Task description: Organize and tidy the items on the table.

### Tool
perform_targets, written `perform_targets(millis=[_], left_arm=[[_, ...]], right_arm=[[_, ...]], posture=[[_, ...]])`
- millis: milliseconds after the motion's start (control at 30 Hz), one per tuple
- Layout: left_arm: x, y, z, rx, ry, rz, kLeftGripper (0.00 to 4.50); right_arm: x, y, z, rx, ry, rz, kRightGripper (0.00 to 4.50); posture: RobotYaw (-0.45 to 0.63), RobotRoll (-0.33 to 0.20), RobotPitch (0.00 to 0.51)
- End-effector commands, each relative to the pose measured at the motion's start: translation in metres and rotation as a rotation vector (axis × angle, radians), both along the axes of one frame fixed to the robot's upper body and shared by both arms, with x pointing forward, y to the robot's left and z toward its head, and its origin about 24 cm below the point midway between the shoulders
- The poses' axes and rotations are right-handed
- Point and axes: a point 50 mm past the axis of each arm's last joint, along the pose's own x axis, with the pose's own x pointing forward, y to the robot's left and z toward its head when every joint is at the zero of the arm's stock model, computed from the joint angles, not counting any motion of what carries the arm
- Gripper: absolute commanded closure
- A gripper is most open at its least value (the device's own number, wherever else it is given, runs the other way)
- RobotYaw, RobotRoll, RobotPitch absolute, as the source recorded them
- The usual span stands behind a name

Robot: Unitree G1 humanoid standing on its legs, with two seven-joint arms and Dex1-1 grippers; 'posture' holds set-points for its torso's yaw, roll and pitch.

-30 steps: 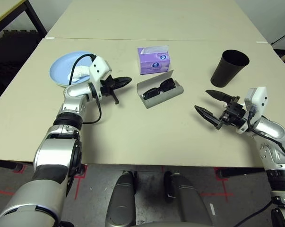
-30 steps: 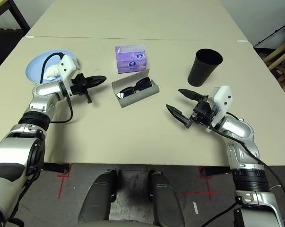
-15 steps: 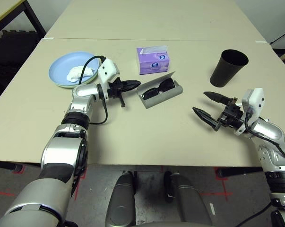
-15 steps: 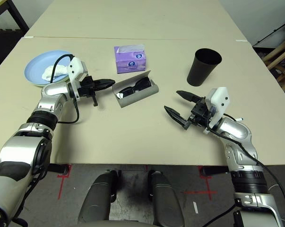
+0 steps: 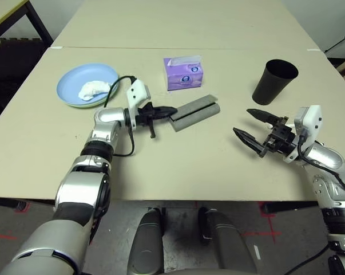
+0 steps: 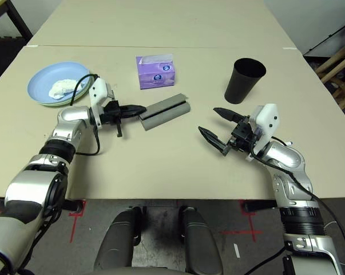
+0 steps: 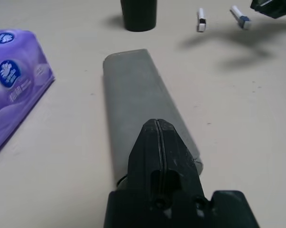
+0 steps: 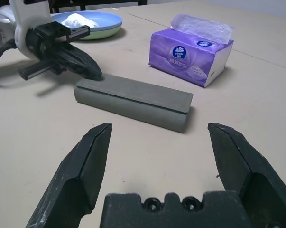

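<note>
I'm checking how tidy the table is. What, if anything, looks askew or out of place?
Little stands out. The grey glasses case is closed but lies at a slant, with the shut left gripper at its end. A crumpled white tissue sits on the stacked plates.

- The two head views look forward and down from above the bench (image 5: 178, 166), over both forearms; they share the whole scene.
- The left wrist view looks level along the closed left tool (image 7: 158, 142), very near the grey glasses case (image 7: 138, 95) just ahead of it.
- The right wrist view looks low between the spread fingers of the right tool (image 8: 159, 156), facing the same case from farther off, the purple tissue box (image 8: 192, 54) beyond.
</note>
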Motion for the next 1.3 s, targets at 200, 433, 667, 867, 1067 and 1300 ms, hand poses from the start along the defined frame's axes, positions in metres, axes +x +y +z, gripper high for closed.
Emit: perform_targets(millis=[200,433,667,867,1067,1300], left_arm=[[-0.005,-0.001,-0.007,0.029,0.037,-0.035,4.46],[-0.003,0.003,0.002,0.028,0.017,-0.03,4.46],[-0.004,0.011,0.024,-0.046,-0.048,-0.038,4.46],[-0.017,0.015,0.035,-0.092,-0.046,-0.15,3.87],[-0.029,0.012,0.034,-0.06,-0.048,-0.242,1.66],[-0.033,0.009,0.024,-0.059,-0.044,-0.269,0.03]], right_arm=[[0.001,0.002,-0.002,-0.004,0.012,0.004,0.0],[0.001,0.002,-0.002,-0.005,0.011,0.003,0.0],[0.001,0.001,-0.001,-0.009,0.009,0.0,0.0],[0.004,-0.001,0.002,-0.019,0.006,0.01,0.0],[0.011,-0.003,0.007,-0.029,-0.002,0.019,0.0],[0.016,-0.006,0.012,-0.111,0.053,0.033,0.0]], posture=[[0.05,0.0,0.195],[0.06,0.0,0.194],[0.06,0.0,0.189],[0.08,0.0,0.187],[0.09,0.0,0.193],[0.08,0.0,0.197]])
